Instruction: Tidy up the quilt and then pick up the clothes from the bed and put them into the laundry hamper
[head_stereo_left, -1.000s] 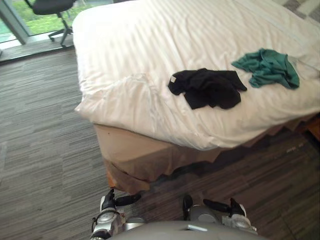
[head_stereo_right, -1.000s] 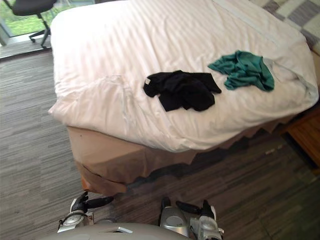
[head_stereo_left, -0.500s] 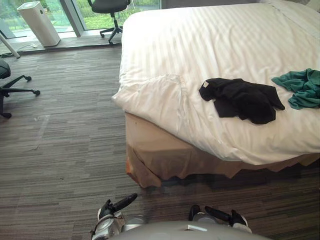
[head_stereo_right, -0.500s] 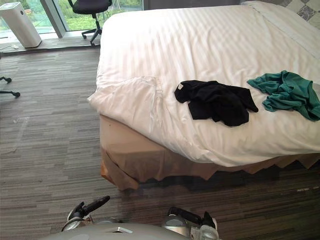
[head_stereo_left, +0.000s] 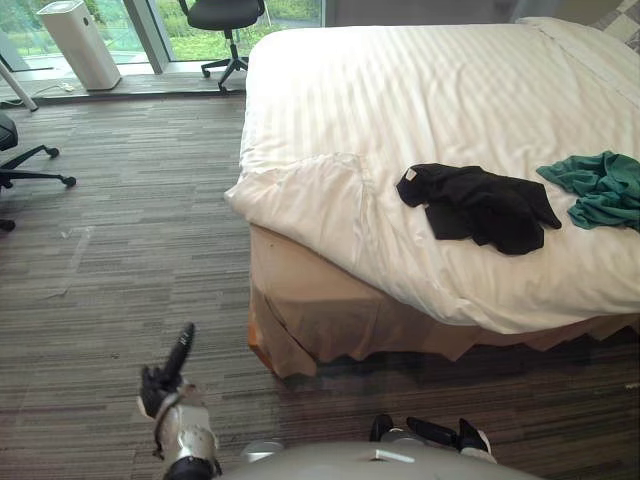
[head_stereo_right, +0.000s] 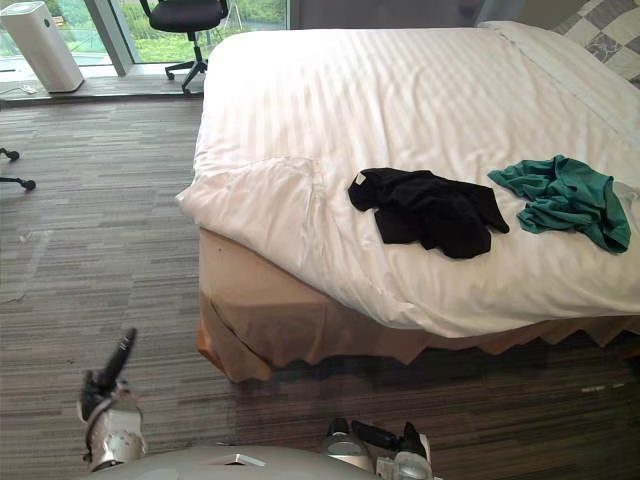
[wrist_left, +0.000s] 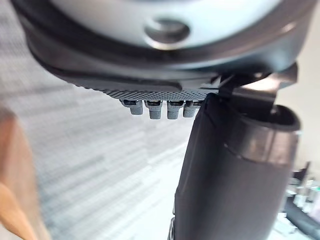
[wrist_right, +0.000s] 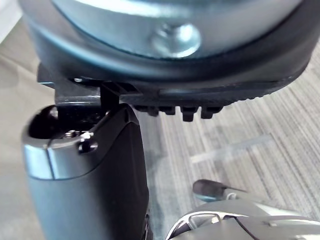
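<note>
left hand (head_stereo_left: 168, 380): fingers straight, empty, aimed up at the bed (head_stereo_left: 330, 320)
right hand (head_stereo_left: 440, 434): low, fingers relaxed, empty
quilt (head_stereo_left: 420, 90): rumpled corner ahead-right of left hand, the nearer one
clothes: black garment (head_stereo_left: 480, 203), green garment (head_stereo_left: 602, 188) on quilt, further right

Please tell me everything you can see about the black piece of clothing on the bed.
The black piece of clothing is soft-looking fabric, crumpled into a loose, uneven heap, with a small white label at one end. It lies on the white striped quilt, near its front edge, apart from the crumpled teal garment on its right. Nothing else touches it.
</note>
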